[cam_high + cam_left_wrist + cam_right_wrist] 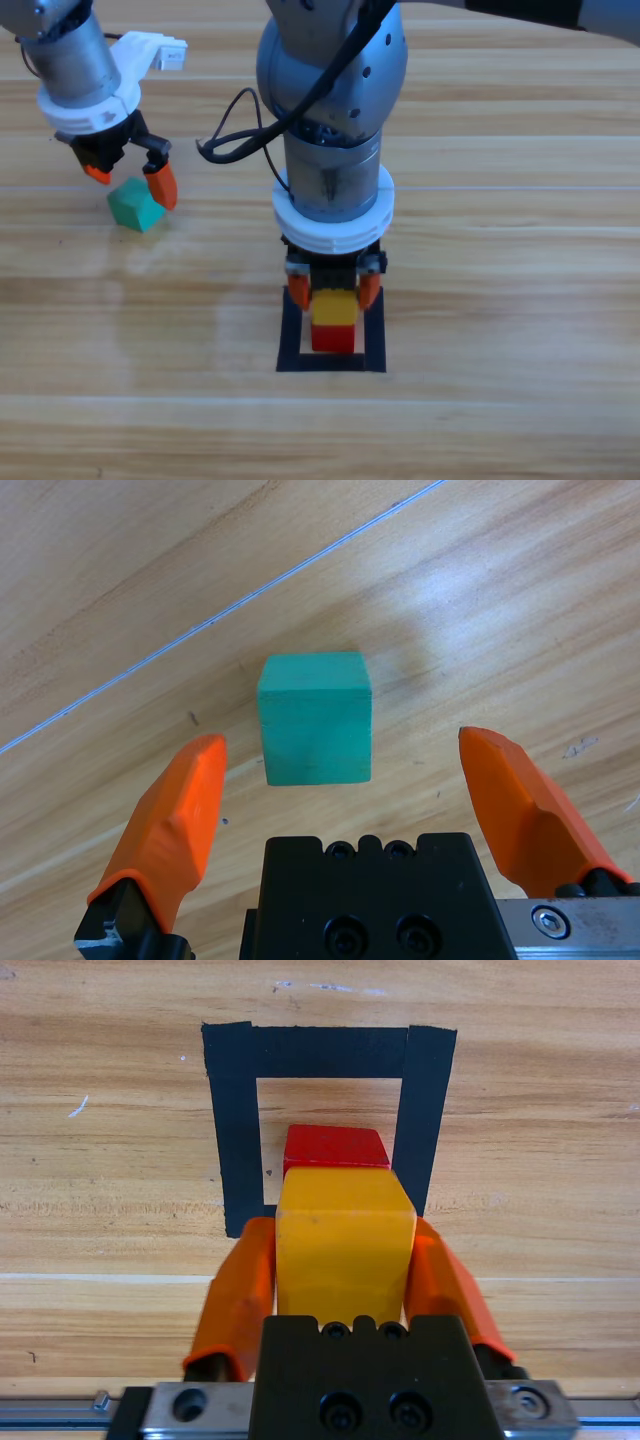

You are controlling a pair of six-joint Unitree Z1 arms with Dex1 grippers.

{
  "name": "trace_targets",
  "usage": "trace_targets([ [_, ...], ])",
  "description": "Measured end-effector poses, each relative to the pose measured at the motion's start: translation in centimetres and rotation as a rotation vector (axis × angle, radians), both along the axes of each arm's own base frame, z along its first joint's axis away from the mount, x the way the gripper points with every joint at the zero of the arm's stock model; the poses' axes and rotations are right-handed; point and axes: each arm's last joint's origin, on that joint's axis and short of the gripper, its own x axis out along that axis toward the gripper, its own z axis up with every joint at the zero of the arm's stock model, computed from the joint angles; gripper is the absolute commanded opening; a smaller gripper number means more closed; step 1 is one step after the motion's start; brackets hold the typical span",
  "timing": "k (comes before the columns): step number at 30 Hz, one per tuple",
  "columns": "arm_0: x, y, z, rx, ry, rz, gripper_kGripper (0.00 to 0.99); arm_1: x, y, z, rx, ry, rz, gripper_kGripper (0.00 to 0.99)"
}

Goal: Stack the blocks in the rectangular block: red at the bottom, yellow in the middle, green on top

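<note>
Green cube: on bare tabletop toward the far left corner, well apart from the tape outline; it lies between the left pincer's orange jaws, touching neither in the left wrist view.
Left pincer: low over the green cube, jaws spread wide apart.
Red cube: inside the rectangular block, near the tabletop's middle.
Yellow cube: sits on top of the red cube, over the outline.
Right pincer: jaws clamped on the yellow cube's two sides.
</note>
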Motion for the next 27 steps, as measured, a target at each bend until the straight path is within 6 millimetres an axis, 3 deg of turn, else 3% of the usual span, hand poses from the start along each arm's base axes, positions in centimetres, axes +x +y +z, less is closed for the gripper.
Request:
trace_targets([
  [13,0.3,-0.3,-0.9,0.041,-0.003,0.015,0.99,0.2,-0.2,0.7,-0.044,-0.1,0.016,0.99],
  [14,0.4,-0.3,-1.0,0.041,-0.008,0.015,0.99,0.0,-0.3,1.5,-0.05,-0.135,0.032,0.99],
  [23,0.9,-0.4,-2.2,0.043,-0.003,0.015,0.99,-4.5,-3.8,15.1,0.099,-0.363,0.268,0.99],
  [25,0.9,-0.5,-2.4,0.044,0.001,0.015,0.99,-5.2,-4.8,16.7,0.111,-0.395,0.327,0.99],
  [27,0.9,-0.5,-2.7,0.046,0.008,0.015,0.99,-5.5,-5.4,16.4,0.102,-0.403,0.364,0.99],
])
